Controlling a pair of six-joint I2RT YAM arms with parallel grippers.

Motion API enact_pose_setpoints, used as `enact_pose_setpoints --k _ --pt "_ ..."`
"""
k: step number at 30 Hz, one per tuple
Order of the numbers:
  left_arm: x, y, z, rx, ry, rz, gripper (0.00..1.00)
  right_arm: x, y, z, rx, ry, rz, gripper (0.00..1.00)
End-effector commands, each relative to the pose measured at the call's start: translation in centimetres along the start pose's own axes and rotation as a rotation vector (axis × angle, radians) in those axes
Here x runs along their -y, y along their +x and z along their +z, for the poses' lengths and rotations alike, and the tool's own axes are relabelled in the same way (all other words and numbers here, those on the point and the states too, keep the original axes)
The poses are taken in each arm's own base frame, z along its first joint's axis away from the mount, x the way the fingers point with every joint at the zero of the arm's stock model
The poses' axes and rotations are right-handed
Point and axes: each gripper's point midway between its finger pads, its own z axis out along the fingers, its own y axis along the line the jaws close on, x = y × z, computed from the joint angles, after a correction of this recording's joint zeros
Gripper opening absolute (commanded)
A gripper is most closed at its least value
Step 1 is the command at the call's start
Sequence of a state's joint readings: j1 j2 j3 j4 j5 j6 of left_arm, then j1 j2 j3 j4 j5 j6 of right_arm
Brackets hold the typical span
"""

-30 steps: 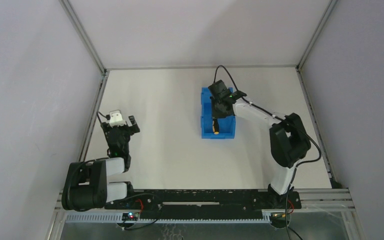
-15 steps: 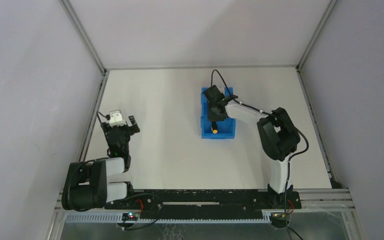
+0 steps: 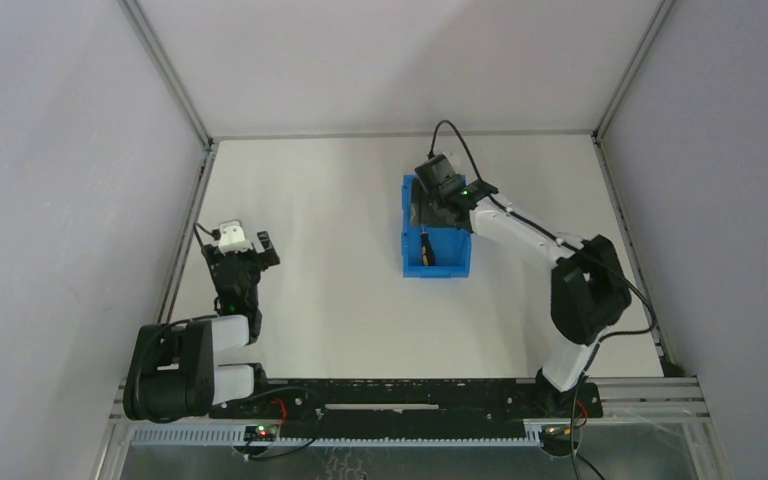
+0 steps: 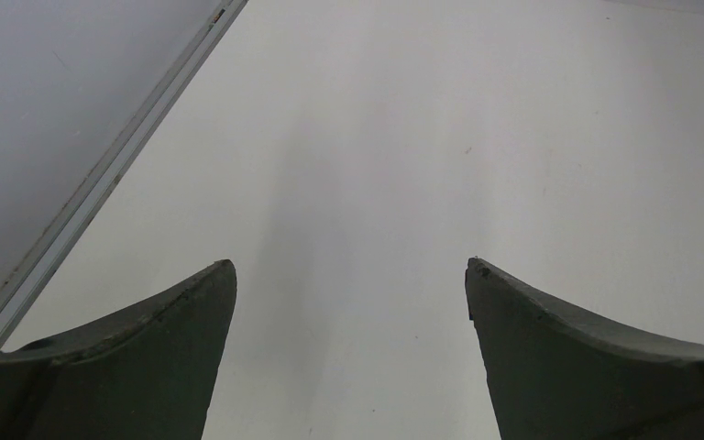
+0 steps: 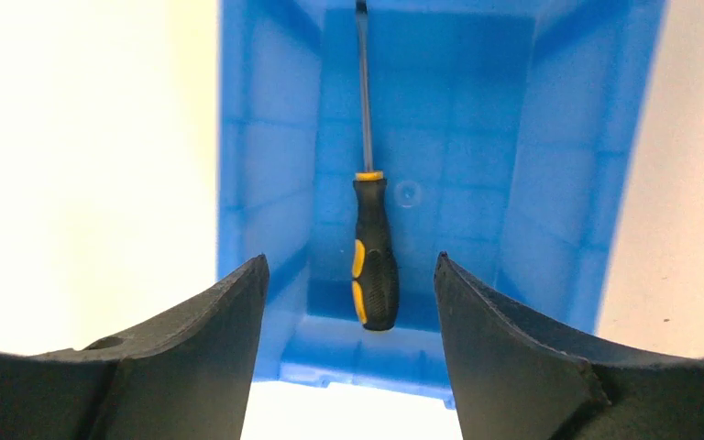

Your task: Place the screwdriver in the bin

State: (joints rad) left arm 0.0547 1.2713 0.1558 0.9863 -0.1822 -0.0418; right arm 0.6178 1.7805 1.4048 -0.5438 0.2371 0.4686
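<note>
From above, the bin (image 3: 436, 268) sits on the table (image 3: 330, 230). The screwdriver (image 3: 425, 247) lies inside the bin, along its left wall toward the near end. The right claw (image 3: 438, 200) hangs over the bin's far end with nothing in it. The left claw (image 3: 245, 243) is well off to the left of the bin. To my eye the job looks done. The worry now is the right arm clipping a bin wall as it pulls away, which could shove or tip the bin.

Through the left wrist camera, that claw's fingers are spread wide with only bare table between them and nothing gripped. It's harmless unless it swings toward the bin.

Through the right wrist camera, the jaws are wide apart and empty, looking straight down into the bin. The screwdriver lies flat on the bin floor, handle near one end wall and shaft running toward the other. If this claw dips, I'd guess a finger could catch the handle or the wall and drag the tool back out.
</note>
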Motion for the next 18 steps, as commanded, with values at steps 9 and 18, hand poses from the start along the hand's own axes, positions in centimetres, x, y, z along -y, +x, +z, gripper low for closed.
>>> enact_pose_setpoints --k 9,18 --pt "0.2 -3.8 0.9 0.116 -0.004 -0.002 1.0 3.9 -6.9 -10.5 0.257 0.039 -0.014 0.93" --pt "0.2 -3.7 0.8 0.115 -0.003 -0.001 1.0 16.8 -5.9 -12.0 0.246 0.24 0.082 1.0"
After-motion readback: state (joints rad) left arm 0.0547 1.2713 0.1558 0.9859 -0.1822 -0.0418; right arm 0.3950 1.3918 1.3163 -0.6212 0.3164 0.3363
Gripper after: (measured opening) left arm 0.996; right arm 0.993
